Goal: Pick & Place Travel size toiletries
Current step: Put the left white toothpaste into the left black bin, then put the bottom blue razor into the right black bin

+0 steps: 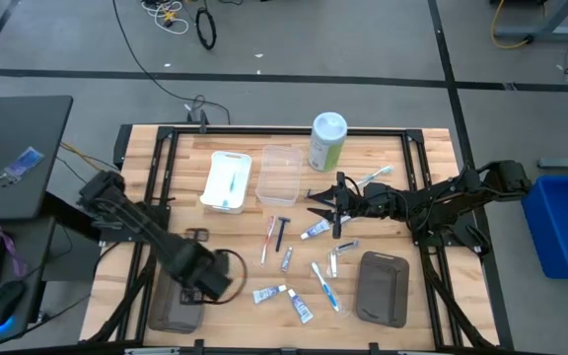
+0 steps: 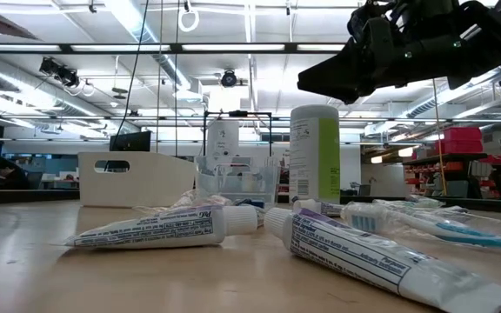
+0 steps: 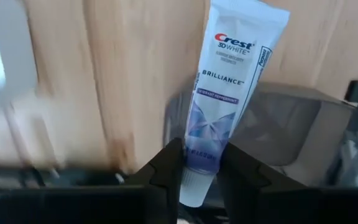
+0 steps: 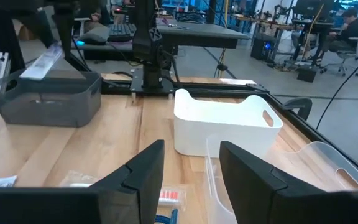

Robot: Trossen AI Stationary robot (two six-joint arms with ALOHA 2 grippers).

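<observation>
The left gripper (image 3: 199,168) has a Crest toothpaste tube (image 3: 225,87) pinched near its cap end, jaws closed on it, and the tube juts out over the dark grey tray (image 1: 177,311) at the table's front left corner. In the right wrist view the tube hangs above that same tray, not yet inside. That's a narrow grip close to the cap, so the long flat body could swing or slip free if the arm moves sharply, and a release too early would drop it on the rim or the wood beside the tray. Over in the middle, the right gripper (image 1: 321,204) hovers with jaws parted and nothing between them, just beside the clear tray (image 1: 279,175) and the white tray (image 1: 227,179), above the scattered toiletries. More tubes, toothbrushes and a razor (image 1: 282,233) lie spread between the centre and the right-hand dark tray (image 1: 384,287). They lie close together, so a descent there could nudge a neighbour.
</observation>
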